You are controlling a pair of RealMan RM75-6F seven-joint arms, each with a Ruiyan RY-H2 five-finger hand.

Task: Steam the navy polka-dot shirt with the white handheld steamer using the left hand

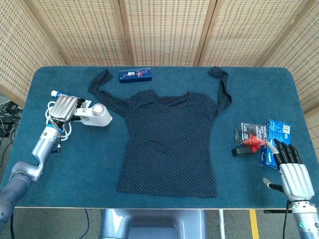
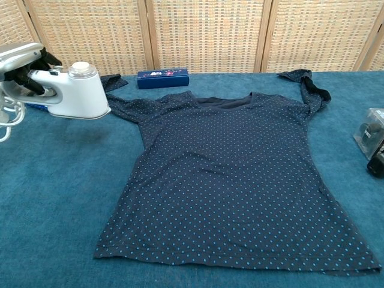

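Blue table [image 1: 164,201] | 1 shirt [image 1: 172,142] | 1 steamer [image 1: 94,115] | 2 hands: left hand [image 1: 64,107], right hand [image 1: 294,174]

Navy polka-dot shirt [image 1: 169,139] lying flat, sleeves spread, mid-tabletop. White handheld steamer [image 1: 94,116] hanging left of it, apparently lifting clear, cord looping behind.

Glossy white plastic steamer [image 2: 75,91], matt cloth shirt [image 2: 240,180], napped tablecloth [image 2: 54,198].

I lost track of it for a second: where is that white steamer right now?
The white steamer is held by the robot's left hand, off the left side of the polka-dot shirt, beside the toothpaste tube; the chest view shows it raised above the table.
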